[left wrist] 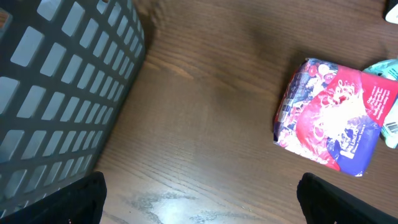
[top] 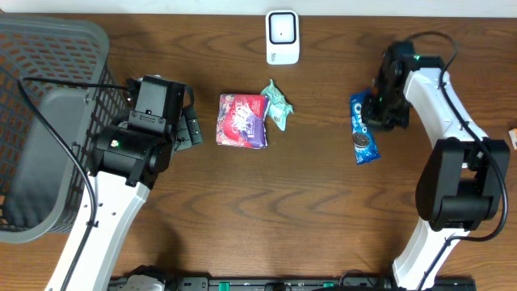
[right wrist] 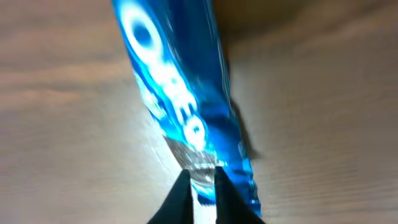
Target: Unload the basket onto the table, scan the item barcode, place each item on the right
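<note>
Dark wood table [top: 307, 210], white scanner [top: 283, 36] at the far edge, grey basket [top: 56, 48] on the left. Blue Oreo pack [top: 363, 131] lies flat on the right side, well apart from the scanner. Right gripper [right wrist: 202, 190] is at its far end, fingers narrow, just over the clear wrapper seam. Left gripper [top: 191, 128] is spread wide, holding nothing, beside the basket and near a red-purple packet [top: 242, 121], green packet [top: 279, 105] touching that

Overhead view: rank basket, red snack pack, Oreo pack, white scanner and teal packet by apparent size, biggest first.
1. basket, by far the largest
2. red snack pack
3. Oreo pack and white scanner: long and narrow versus short and wide, about alike, so not ranked
4. teal packet, smallest
</note>
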Available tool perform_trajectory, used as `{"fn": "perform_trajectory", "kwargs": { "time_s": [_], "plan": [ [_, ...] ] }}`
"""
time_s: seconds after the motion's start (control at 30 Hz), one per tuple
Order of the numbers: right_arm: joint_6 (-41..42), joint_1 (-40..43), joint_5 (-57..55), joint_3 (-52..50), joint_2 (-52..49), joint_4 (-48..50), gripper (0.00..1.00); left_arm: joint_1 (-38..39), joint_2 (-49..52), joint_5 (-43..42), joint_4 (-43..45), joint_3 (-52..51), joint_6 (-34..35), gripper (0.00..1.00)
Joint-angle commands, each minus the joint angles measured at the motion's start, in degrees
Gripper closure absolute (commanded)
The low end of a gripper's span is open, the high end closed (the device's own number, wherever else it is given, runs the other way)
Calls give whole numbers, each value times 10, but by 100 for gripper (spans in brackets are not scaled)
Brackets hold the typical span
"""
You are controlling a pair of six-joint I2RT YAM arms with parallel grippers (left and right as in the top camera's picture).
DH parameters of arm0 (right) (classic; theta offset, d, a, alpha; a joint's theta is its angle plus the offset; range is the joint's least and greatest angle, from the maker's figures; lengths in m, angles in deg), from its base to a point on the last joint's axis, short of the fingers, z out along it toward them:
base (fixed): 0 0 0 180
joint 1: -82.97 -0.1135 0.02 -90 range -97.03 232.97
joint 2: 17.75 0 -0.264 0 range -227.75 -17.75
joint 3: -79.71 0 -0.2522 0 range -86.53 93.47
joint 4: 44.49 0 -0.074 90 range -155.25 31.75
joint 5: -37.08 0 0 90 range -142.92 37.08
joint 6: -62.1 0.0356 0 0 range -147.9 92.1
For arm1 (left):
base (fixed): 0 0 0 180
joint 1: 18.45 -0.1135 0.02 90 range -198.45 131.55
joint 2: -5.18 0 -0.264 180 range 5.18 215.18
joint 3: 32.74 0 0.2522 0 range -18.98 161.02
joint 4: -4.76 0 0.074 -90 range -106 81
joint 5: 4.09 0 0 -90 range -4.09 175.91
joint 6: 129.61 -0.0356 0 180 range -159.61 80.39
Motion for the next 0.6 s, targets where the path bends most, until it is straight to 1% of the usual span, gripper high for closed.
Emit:
{"fn": "perform_trajectory", "kwargs": {
  "time_s": [0.0,0.1,0.2,0.27,0.33,0.4,0.57],
  "plan": [
    [10,3,-4,19,7,17,86,-2,2,7,-2,-1,3,2],
    [10,3,-3,8,7,53,85,-2,2,7,-2,-1,3,2],
    [21,2,-1,-11,7,95,89,-2,2,7,-2,-1,3,2],
    [30,-1,-1,-33,7,136,89,-2,2,7,-2,-1,3,2],
    [33,-5,-1,-57,7,181,89,-2,2,7,-2,-1,3,2],
    [34,-8,0,-84,7,228,85,-2,2,7,-2,-1,3,2],
    [47,-9,0,-134,7,329,83,-2,2,7,-2,-1,3,2]
  ]
}}
